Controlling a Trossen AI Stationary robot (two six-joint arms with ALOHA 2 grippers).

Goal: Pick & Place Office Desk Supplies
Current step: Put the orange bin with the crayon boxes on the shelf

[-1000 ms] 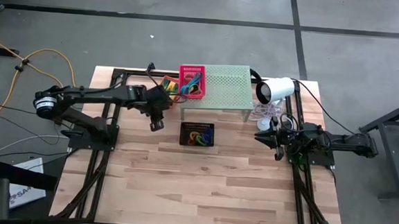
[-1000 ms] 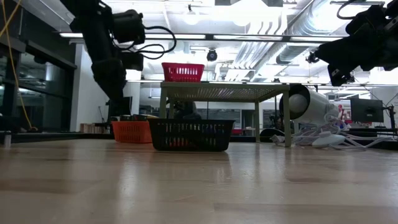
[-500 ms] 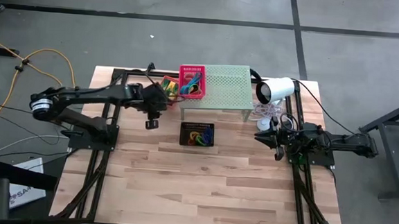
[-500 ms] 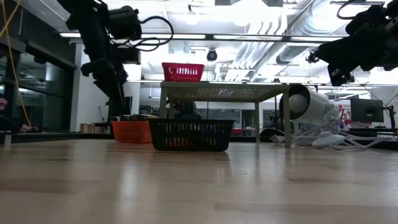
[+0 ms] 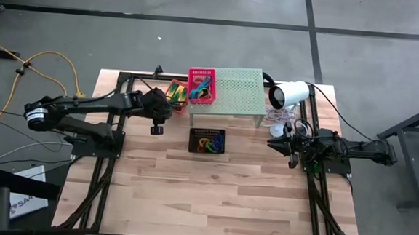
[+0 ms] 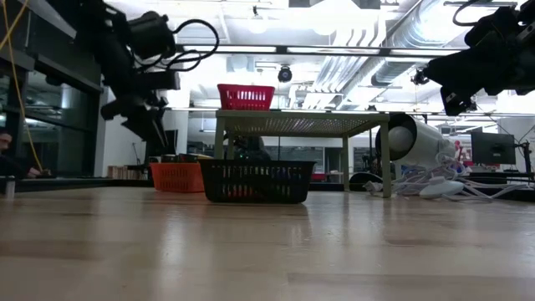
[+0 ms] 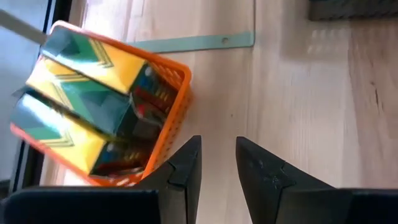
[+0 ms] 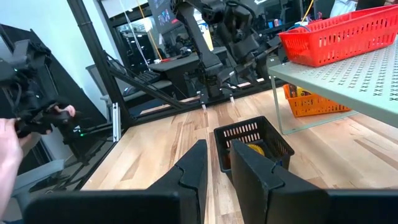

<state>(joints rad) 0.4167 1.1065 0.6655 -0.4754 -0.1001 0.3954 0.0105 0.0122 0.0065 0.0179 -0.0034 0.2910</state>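
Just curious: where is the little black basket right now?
From above, the black basket sits mid-table, just in front of the pale-green shelf, between the two arms.

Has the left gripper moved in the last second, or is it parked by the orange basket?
Yes. In the high view the left gripper has drawn back toward its own base, away from the black basket, and now sits beside the orange basket.
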